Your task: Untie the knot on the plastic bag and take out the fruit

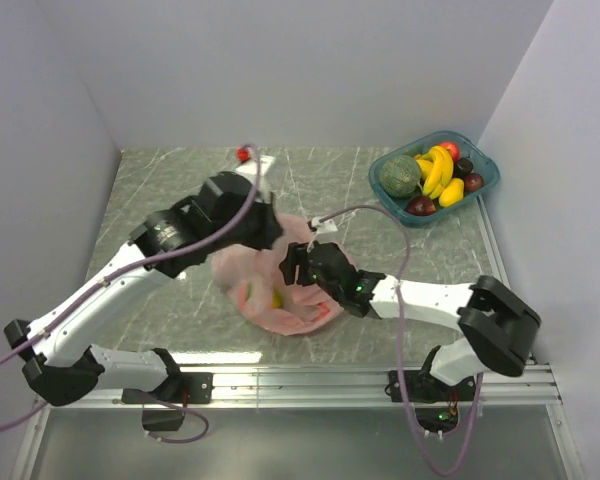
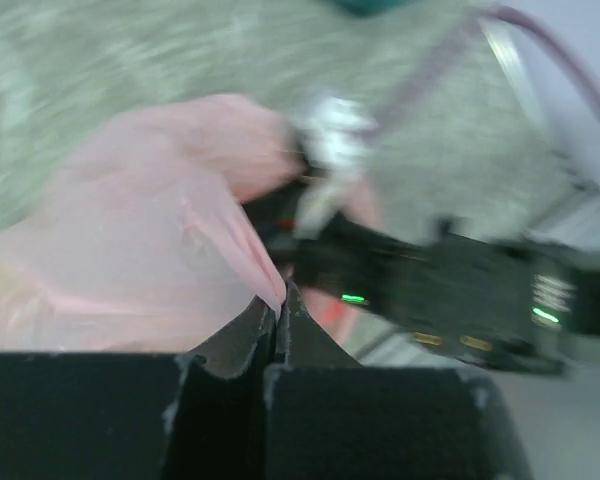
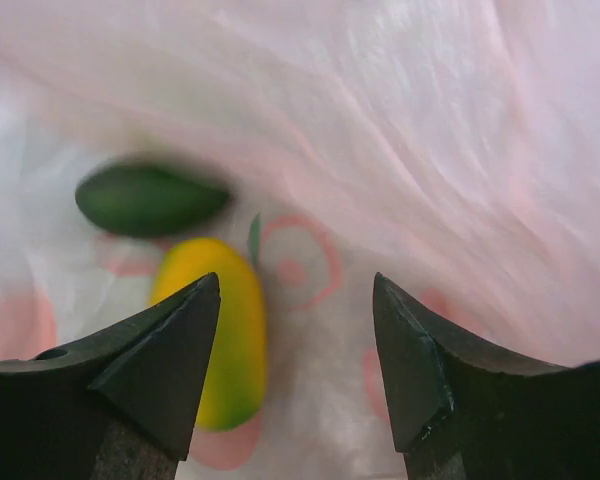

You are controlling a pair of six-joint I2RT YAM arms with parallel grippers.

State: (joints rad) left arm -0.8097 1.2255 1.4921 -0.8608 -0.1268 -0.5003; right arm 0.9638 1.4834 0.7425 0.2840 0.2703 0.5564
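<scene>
The plastic bag (image 1: pixel 302 316) lies in the middle of the surface (image 1: pixel 180 180), apparently open. We judge fruit removal is in hand. Inside lie a yellow oval (image 3: pixel 242 345) and a dark green fruit (image 3: pixel 150 198). Our right claw (image 3: pixel 296 288), spread open above the oval, should lower and close. The left claw (image 2: pixel 278 322), reaching in from the near left, pinches bag film.

Left end effector (image 2: pixel 278 312) clamped; right (image 3: pixel 297 288) spread

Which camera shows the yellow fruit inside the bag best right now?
Right wrist: the yellow oval fruit is large and clear next to the dark green fruit, partly behind one finger of the open right gripper. Top external shows only a yellow speck of it through the plastic bag. Left wrist shows blurred pink plastic, no fruit.
</scene>
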